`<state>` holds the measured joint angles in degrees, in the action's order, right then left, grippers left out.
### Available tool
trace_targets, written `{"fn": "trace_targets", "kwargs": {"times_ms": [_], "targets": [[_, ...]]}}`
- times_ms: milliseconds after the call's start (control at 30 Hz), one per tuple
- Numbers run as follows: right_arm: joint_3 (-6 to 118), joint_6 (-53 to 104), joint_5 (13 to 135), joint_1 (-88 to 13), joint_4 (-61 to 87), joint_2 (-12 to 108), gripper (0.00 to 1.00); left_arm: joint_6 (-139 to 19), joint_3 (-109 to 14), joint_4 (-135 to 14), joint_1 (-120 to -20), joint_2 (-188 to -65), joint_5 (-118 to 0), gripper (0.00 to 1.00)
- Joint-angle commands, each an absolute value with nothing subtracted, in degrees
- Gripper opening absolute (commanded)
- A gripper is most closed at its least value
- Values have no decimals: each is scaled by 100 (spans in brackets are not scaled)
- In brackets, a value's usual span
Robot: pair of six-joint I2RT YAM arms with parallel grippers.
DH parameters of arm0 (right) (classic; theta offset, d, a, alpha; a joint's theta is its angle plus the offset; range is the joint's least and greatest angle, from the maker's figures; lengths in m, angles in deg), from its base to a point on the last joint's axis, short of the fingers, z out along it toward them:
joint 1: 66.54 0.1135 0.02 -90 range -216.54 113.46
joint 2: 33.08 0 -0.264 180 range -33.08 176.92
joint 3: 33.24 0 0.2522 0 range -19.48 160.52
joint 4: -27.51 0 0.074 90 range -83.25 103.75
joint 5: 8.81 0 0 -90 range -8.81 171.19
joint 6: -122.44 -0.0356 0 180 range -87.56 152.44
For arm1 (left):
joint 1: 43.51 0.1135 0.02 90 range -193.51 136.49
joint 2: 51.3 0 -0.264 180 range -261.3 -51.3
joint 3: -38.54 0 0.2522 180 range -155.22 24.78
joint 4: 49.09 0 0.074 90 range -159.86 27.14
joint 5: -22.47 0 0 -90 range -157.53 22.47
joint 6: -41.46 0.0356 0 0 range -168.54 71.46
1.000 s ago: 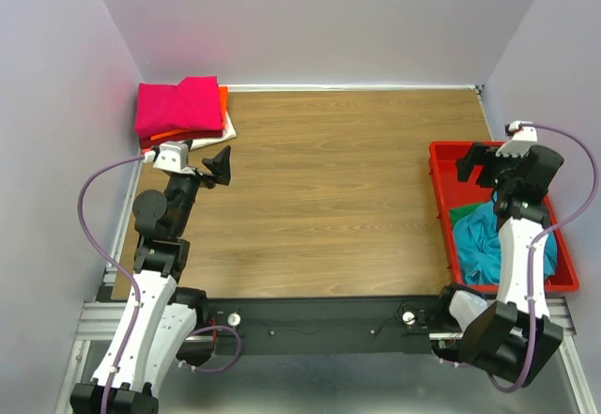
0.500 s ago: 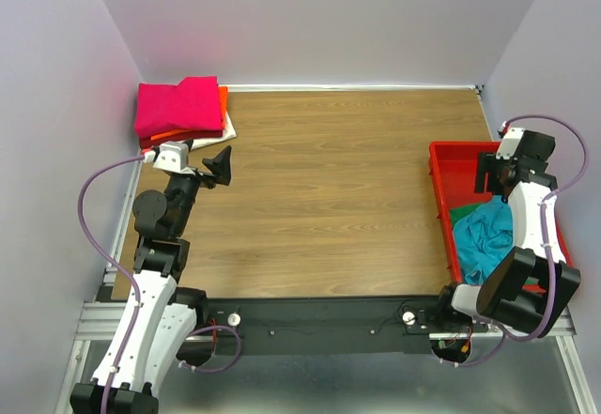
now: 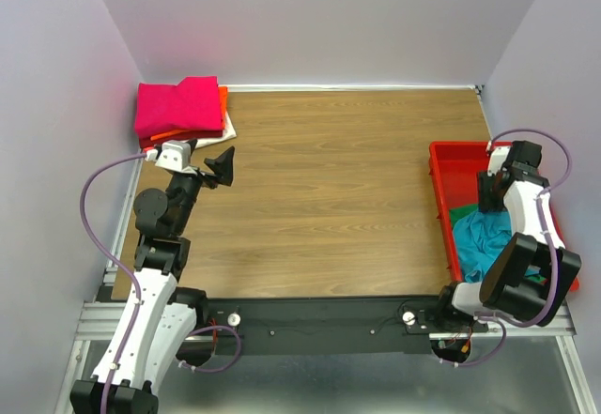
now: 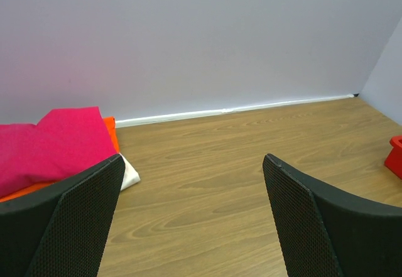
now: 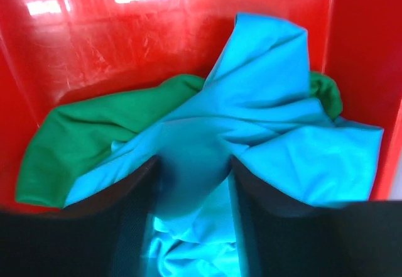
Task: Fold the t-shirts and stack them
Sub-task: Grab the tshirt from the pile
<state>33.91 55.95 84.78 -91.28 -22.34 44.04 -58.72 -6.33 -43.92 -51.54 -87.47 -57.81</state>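
A crumpled teal t-shirt lies over a green t-shirt in the red tray. My right gripper reaches down into the tray, jaws half closed around a raised fold of teal cloth that touches both fingers. From above, the right gripper sits at the far end of the teal t-shirt. A folded magenta t-shirt tops a stack with orange and cream layers at the far left corner. My left gripper hovers open and empty near that stack.
The red tray stands at the right table edge, against the right wall. Grey walls close in the left, back and right sides. The left wrist view shows the magenta t-shirt beyond the left finger and the tray's corner.
My right arm has dropped down into the tray and its jaws have narrowed from wide open onto the teal cloth. The left arm has hardly moved.
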Motion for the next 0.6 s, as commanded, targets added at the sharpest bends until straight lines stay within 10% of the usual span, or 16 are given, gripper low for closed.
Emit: {"fn": "trace_targets", "kwargs": {"times_ms": [0, 100, 567], "targets": [[3177, 5714, 8743, -9151, -2351, 4312, 29, -5909, -712, -4238, -5186, -8760, -5637, 98], [3168, 5714, 8717, -9150, -2360, 4102, 1, -5900, -712, -4264, -5194, -8778, -5654, 98], [7699, 5249, 5300, -9142, -4240, 3670, 1, -5847, -695, -4264, -5194, -8708, -5742, 98]]}}
